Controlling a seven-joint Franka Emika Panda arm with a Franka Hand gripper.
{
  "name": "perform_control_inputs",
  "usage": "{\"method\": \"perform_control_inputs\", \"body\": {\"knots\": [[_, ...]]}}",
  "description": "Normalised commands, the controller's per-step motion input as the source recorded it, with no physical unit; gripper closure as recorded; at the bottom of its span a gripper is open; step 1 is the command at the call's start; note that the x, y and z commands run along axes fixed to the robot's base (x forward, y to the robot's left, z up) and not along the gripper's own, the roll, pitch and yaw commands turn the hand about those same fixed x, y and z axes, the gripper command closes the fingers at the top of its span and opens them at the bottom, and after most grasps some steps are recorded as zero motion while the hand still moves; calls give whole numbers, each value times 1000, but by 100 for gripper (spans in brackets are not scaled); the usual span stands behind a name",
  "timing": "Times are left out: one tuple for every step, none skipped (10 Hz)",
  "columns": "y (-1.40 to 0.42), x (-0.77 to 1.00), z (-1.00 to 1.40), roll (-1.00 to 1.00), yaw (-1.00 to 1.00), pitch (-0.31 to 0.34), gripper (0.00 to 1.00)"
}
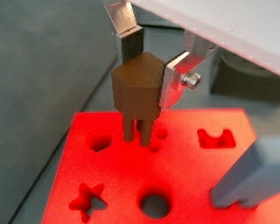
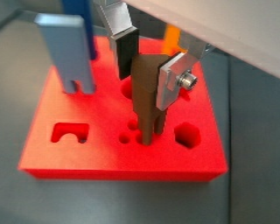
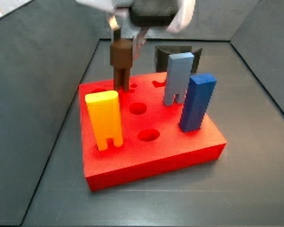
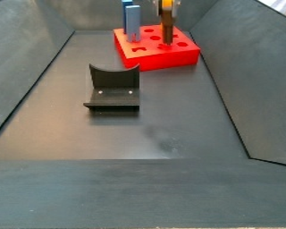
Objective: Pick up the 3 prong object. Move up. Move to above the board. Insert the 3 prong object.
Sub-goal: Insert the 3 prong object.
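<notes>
The 3 prong object (image 1: 136,87) is a slim dark-brown block standing upright between my gripper's (image 1: 150,83) fingers. It also shows in the other wrist view (image 2: 149,105). Its thin prongs (image 1: 139,131) point down near small holes in the board (image 1: 201,166), a flat red square block seen in both wrist views (image 2: 108,153). In a side view the gripper (image 3: 127,37) is above the board's (image 3: 169,151) far left part, with the brown block (image 3: 121,64) upright over it. The silver finger (image 2: 171,79) presses the block's side and the dark pad (image 2: 125,57) is on its other side. The prong tips are in view.
On the board stand a yellow two-legged block (image 3: 103,120), a light blue block (image 3: 177,80) and a blue block (image 3: 199,102); the dark-brown block (image 3: 174,58) is held over it. Open holes include a star (image 1: 90,199) and a round one (image 1: 156,206). The fixture (image 4: 112,88) stands on the floor, nearer than the board (image 4: 170,55).
</notes>
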Motion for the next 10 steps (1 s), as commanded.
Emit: {"method": "perform_control_inputs", "body": {"knots": [[0, 143, 0, -103, -926, 0, 100], [-6, 0, -114, -10, 0, -21, 100], [37, 154, 0, -67, -857, 0, 100], [0, 23, 0, -19, -1000, 0, 100], [-3, 0, 0, -21, -1000, 0, 100], [-11, 0, 0, -23, -1000, -9, 100], [-11, 20, 0, -59, -1000, -37, 100], [0, 320, 0, -116, -791, -57, 100], [-51, 0, -23, 0, 0, -4, 100], [106, 526, -137, 0, -40, -27, 100]]}}
